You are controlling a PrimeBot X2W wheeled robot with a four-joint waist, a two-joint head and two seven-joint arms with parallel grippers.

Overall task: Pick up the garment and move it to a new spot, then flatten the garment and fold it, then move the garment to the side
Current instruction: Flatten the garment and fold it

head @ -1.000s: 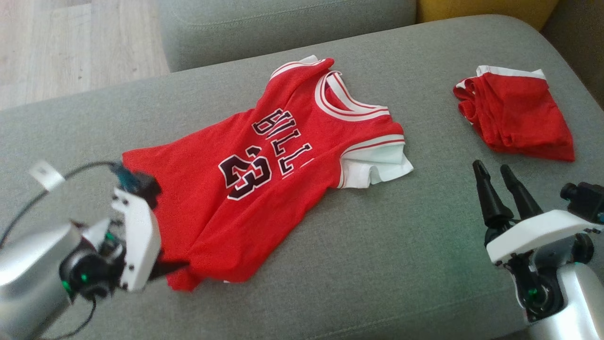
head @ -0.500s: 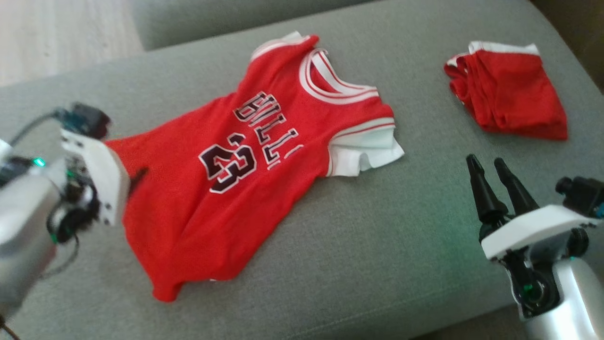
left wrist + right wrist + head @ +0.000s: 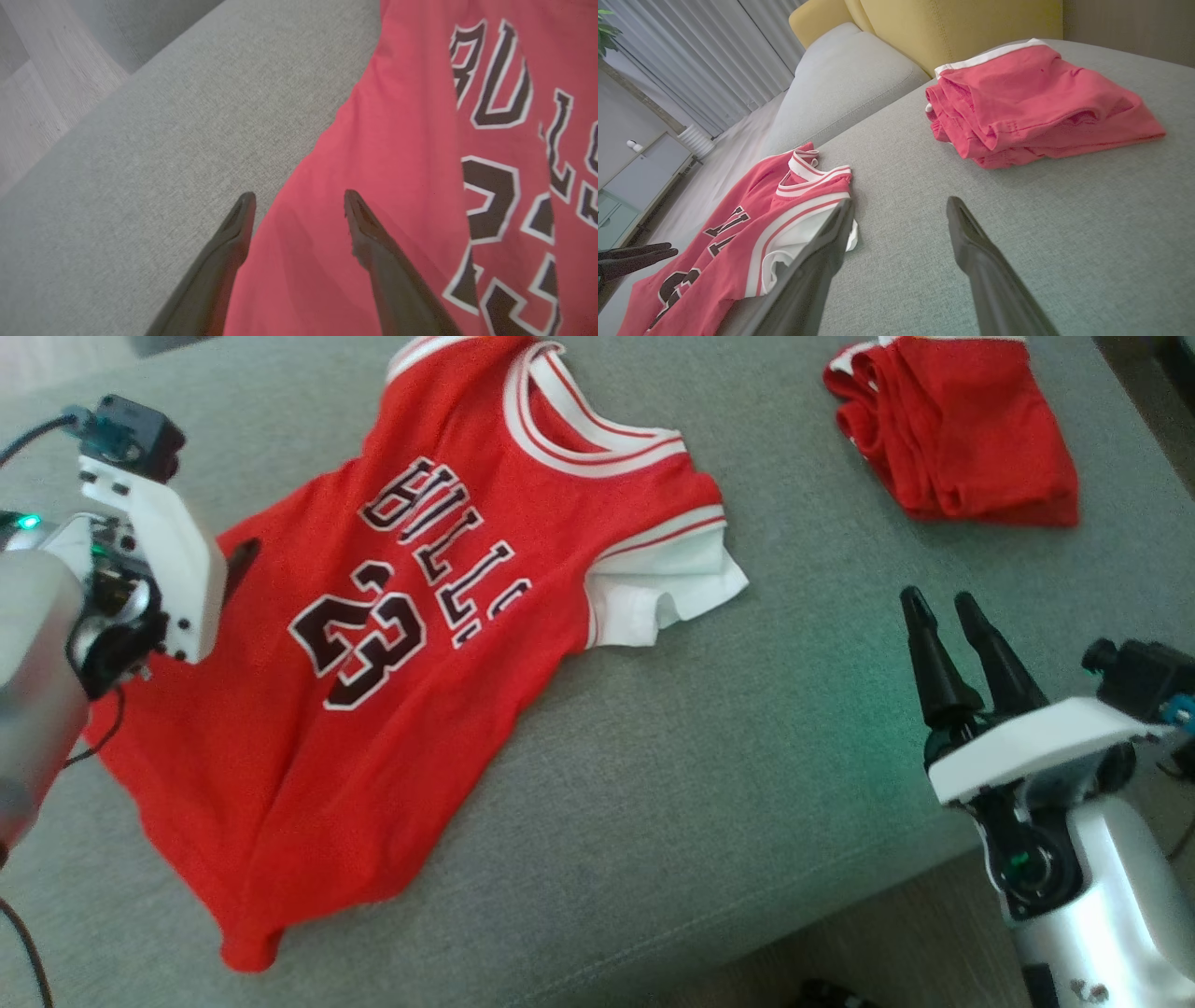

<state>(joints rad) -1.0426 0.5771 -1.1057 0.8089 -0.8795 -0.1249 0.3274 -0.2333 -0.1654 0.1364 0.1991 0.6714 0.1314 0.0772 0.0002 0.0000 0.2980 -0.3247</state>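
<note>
One jersey (image 3: 392, 616), one folded bundle (image 3: 962, 439), one sofa (image 3: 747, 756)

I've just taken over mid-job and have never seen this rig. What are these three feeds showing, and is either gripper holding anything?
This is a two-armed robot working over a grey sofa. The wide picture comes from a camera on its head, looking down. The other two come from cameras on each wrist, looking along that arm's two dark fingers. A red jersey lies spread out, print up, on the sofa. A folded red garment sits apart from it, towards the robot's right. The left gripper hangs open over the jersey's edge. The right gripper is open above bare sofa. Neither holds anything.
</note>
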